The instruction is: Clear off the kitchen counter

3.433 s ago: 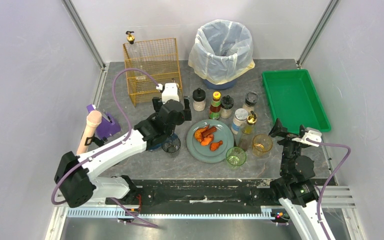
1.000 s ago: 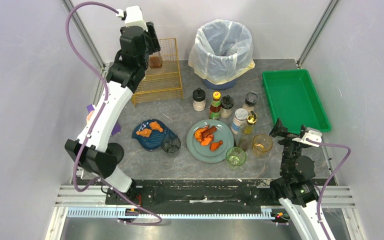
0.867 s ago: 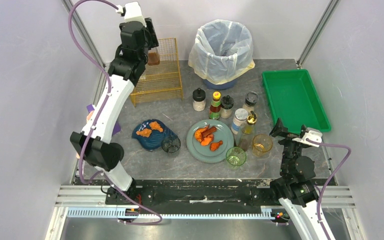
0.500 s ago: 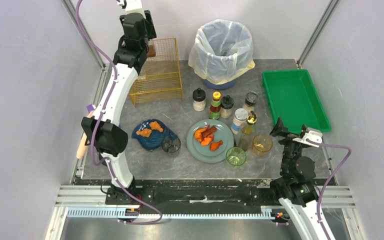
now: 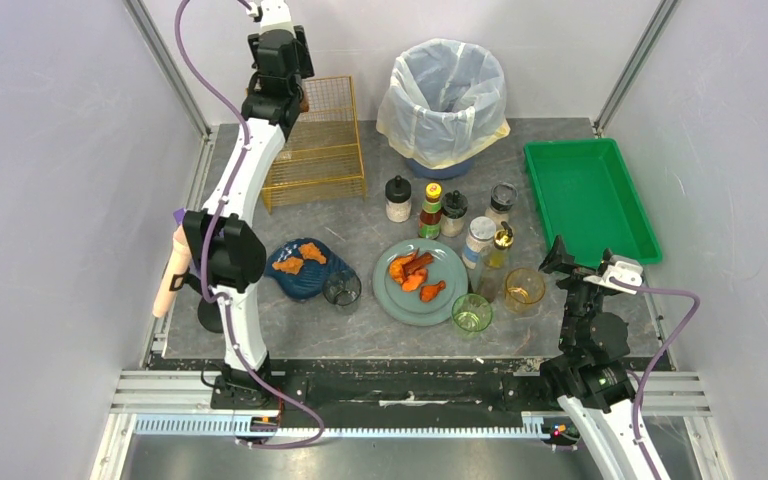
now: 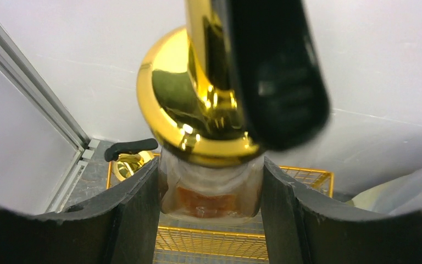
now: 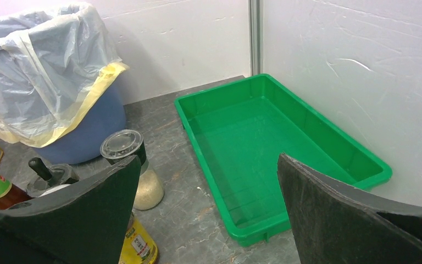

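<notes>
Counter [image 5: 340,325] spans the cell floor under both arms. L tool [image 6: 211,192] clamped on gold-capped bottle [image 6: 198,110], held up over wire basket [image 5: 315,140] at far-left corner. R tool [image 7: 209,165] wide open, empty, nr green tray [image 7: 286,143].

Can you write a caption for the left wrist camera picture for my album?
The left arm's fingers hold a gold-capped bottle above the yellow wire basket.

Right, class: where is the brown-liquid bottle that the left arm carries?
The bottle sits clamped in the left gripper, up over the gold wire basket at the kitchen counter's far-left corner in the top view, left of the lined bin.
</notes>
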You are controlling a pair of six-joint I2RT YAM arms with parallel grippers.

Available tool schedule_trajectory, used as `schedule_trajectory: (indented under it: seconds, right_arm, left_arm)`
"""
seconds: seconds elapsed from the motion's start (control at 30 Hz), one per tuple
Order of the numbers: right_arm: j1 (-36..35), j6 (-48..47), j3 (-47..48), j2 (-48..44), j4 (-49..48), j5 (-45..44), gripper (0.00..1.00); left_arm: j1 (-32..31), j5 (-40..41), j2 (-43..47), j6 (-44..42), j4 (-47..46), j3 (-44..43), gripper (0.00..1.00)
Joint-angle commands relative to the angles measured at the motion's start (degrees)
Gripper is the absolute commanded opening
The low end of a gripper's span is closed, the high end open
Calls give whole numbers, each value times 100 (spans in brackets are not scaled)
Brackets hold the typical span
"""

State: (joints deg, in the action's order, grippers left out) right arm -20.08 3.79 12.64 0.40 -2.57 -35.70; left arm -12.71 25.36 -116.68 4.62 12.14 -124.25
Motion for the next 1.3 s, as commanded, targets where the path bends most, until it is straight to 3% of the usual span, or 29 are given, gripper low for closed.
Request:
schedule_trajectory:
  seconds: [0.0,0.33,0.87,1.1,1.27]
  right_arm:
    - [12,-80,-17,-954,-174,4,98]
    - [26,-62,-7,-954,-161,27,98]
    - [21,-23,21,-956,-112,89,98]
    - [21,-7,31,-960,-108,122,98]
    - [27,-9,36,-960,-104,118,98]
  left_arm:
    - [58,77,-120,-224,-798,-144,2]
    - [116,19,-351,-63,-861,342,3]
    - [216,-150,-687,446,-466,608,28]
    - [238,-342,-811,670,-340,578,34]
    - [242,-331,-867,689,-259,542,49]
